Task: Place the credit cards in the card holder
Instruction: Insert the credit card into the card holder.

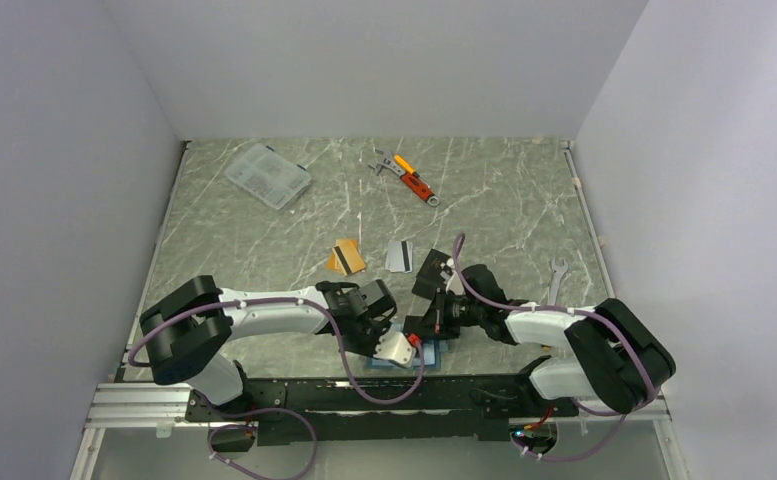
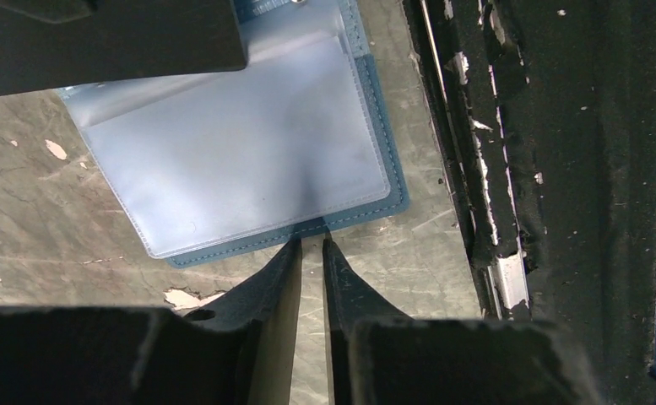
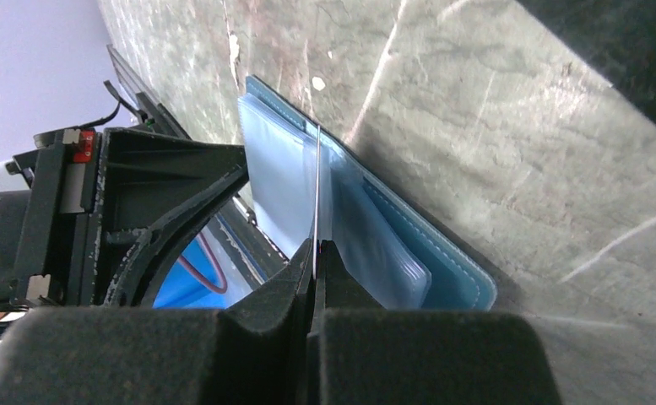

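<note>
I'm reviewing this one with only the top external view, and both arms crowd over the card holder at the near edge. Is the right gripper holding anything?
Observer: Yes. The right gripper is shut on a thin sheet seen edge-on over the pockets of the card holder; card or pocket flap, I cannot tell.
Operator: Is the holder open?
Observer: Open, its clear pocket facing up.
Operator: And the left gripper?
Observer: The left gripper has its fingertips slightly apart at the holder's stitched edge, nothing between them.
</note>
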